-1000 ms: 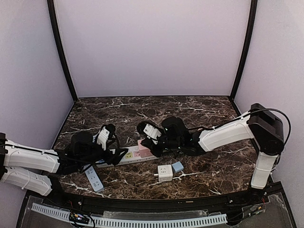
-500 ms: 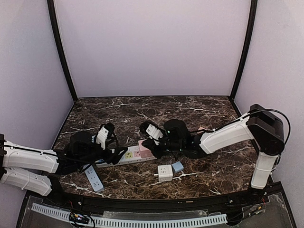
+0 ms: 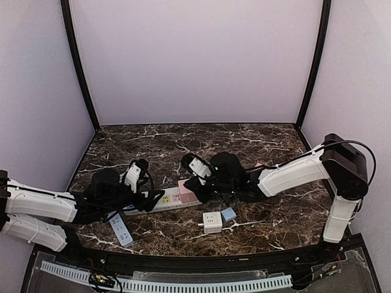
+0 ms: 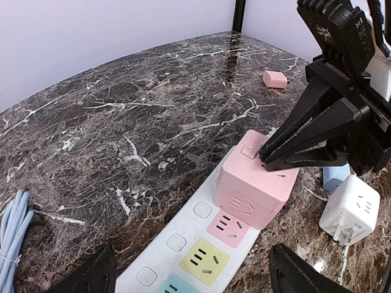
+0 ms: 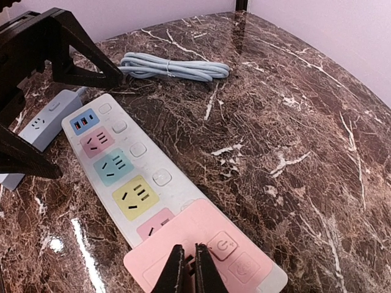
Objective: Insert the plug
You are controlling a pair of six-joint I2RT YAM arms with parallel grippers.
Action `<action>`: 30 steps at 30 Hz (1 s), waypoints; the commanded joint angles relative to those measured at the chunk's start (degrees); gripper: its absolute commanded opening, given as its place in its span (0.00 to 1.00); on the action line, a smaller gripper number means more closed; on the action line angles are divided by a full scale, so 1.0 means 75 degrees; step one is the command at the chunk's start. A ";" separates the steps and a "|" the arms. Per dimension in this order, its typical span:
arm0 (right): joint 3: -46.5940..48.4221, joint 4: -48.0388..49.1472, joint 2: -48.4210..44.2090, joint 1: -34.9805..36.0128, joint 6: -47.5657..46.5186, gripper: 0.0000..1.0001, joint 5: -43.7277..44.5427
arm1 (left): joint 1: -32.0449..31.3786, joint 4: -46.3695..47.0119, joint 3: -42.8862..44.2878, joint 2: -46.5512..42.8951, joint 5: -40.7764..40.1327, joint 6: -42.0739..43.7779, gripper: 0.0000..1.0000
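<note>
A dark marble bench (image 3: 244,140) sits inside pale lilac walls. At its left the left gripper (image 4: 194,256) stands wide apart, one finger on either side of the white power strip (image 3: 160,201), grasping nothing that I can see; whether its fingers touch the strip's edges I cannot tell. The strip's long axis runs left to right across the bench, rising slightly toward the right; on its right end sits the pink cube plug (image 4: 255,183), apparently over the last socket. The right gripper (image 5: 185,259), pinched together and empty, rests its tips on the plug's top face; so the plug lies directly beneath the right arm, and the coming push likely goes straight down while the left arm braces.
</note>
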 commanded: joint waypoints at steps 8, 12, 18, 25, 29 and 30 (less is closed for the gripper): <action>0.1489 -0.3858 0.0459 0.0299 0.0468 0.17 0.0934 | 0.0033 0.0000 0.0105 0.0000 -0.0038 0.0037 0.86; 0.1726 -0.4114 0.0269 0.0465 0.0618 0.20 0.1116 | 0.0031 -0.0131 0.0063 -0.0197 -0.0044 0.0042 0.86; 0.1964 -0.4080 -0.0129 0.0623 0.0803 0.24 0.1207 | 0.0033 -0.0137 0.0067 -0.0118 -0.0044 0.0069 0.86; 0.1876 -0.3841 -0.0808 0.0628 0.0867 0.47 0.1874 | 0.0032 -0.0232 0.0176 0.0085 -0.0119 0.0058 0.89; 0.1515 -0.3781 -0.1398 0.0622 0.0987 0.60 0.2280 | 0.0034 -0.0500 0.0299 0.0186 -0.0590 -0.0077 0.94; 0.1383 -0.3777 -0.1557 0.0620 0.1058 0.63 0.2388 | 0.0033 -0.0608 0.0352 0.0233 -0.0686 -0.0127 0.95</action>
